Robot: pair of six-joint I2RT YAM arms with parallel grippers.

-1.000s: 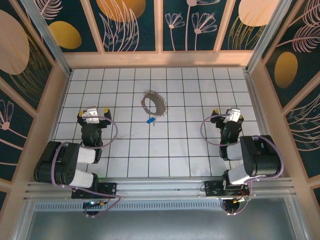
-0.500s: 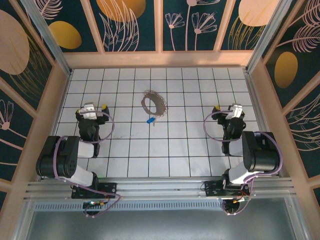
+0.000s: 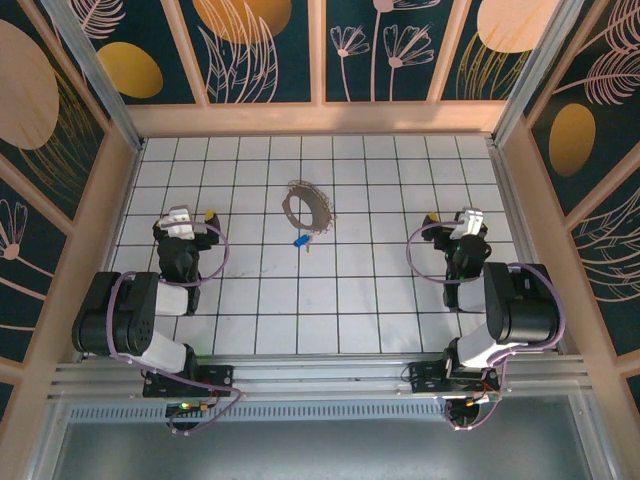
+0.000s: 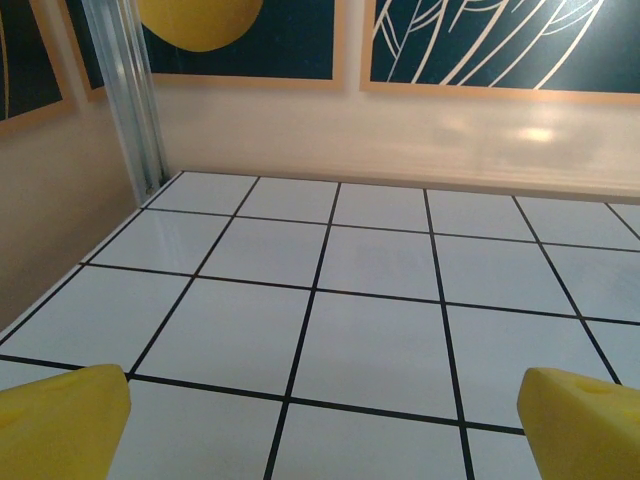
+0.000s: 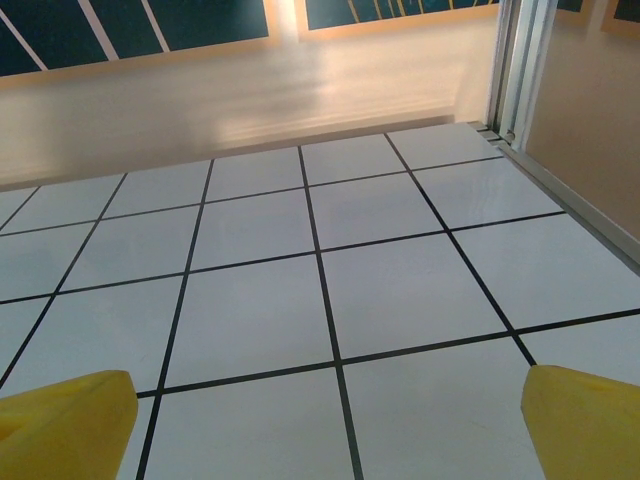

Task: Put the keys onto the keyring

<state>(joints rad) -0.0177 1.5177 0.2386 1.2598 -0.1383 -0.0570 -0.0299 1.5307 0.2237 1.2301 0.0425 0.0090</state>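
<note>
A: Obs., top view. Where is the key (image 3: 299, 241)?
B: Flat on the tabletop (image 3: 380, 300), centre of frame, just below the keyring (image 3: 306, 208). A narrow gap seems to part them; too small to be sure.
A: Which hand is closer?
B: Left hand (image 3: 192, 216), at centre left. The key lies to its right and a shade lower in frame. Right hand (image 3: 452, 218), at centre right, is farther off.
A: State of the hands?
B: Both spread wide, holding nothing. Each wrist view has yellow fingertips at the two bottom corners with bare tiles between.
A: Key's long axis?
B: Blue head upper left, blade apparently toward lower right. Tentative.
A: What is on the ring?
B: Small silvery pieces (image 3: 322, 222) strung round it. The blue key is not on it. Judgement: nothing started; left hand suits the pick
</note>
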